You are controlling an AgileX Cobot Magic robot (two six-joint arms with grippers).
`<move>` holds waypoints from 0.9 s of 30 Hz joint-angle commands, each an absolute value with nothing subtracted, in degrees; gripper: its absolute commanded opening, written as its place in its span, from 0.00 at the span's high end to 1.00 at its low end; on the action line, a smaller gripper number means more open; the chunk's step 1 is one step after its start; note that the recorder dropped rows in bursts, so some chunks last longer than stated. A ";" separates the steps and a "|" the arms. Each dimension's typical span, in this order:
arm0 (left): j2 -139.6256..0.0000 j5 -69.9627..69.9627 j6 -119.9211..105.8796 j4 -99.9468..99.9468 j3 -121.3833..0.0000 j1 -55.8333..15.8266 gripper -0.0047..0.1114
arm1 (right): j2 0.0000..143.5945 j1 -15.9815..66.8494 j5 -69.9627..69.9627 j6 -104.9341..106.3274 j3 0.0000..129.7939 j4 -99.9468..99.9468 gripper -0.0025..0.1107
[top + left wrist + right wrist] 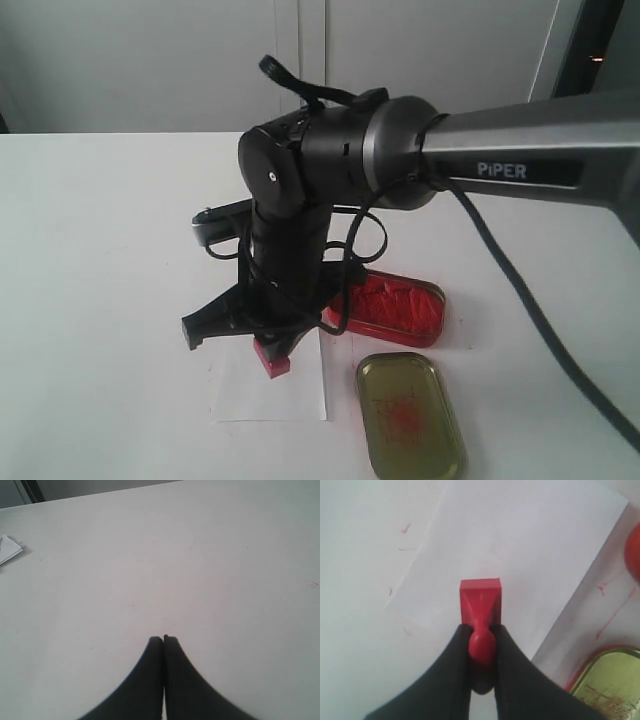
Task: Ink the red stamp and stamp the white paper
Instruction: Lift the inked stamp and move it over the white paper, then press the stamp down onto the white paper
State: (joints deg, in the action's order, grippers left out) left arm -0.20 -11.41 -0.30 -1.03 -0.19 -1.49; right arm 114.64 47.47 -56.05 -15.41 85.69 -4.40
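Observation:
My right gripper (481,627) is shut on the knob handle of the red stamp (480,602). The stamp's square head points down at the white paper (520,545). In the exterior view the red stamp (272,362) stands on the middle part of the white paper (270,398), under the right gripper (270,345). Whether the head presses the sheet I cannot tell. No print shows on the paper. My left gripper (163,640) is shut on nothing over bare white table, and the exterior view does not show it.
The open red ink tin (395,308) lies just right of the paper. Its gold-coloured lid (410,415) lies in front of it, inside up. The right arm (520,150) crosses the scene from the right. Small red ink marks (405,528) dot the table.

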 commanded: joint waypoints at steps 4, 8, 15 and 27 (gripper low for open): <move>0.00 -11.24 -0.46 -0.96 0.00 -1.37 0.96 | 115.82 48.05 -53.33 -14.74 86.25 -4.00 0.98; 0.00 -11.24 -0.46 -0.96 0.00 -1.37 0.96 | 116.60 48.05 -52.66 -14.74 86.25 -3.07 0.98; 0.00 -11.24 -0.46 -0.96 0.00 -1.37 0.96 | 116.70 48.05 -52.10 -14.74 86.25 -1.60 0.98; 0.00 -11.24 -0.46 -0.96 0.00 -1.37 0.96 | 117.37 47.95 -51.70 -14.74 86.25 0.64 0.98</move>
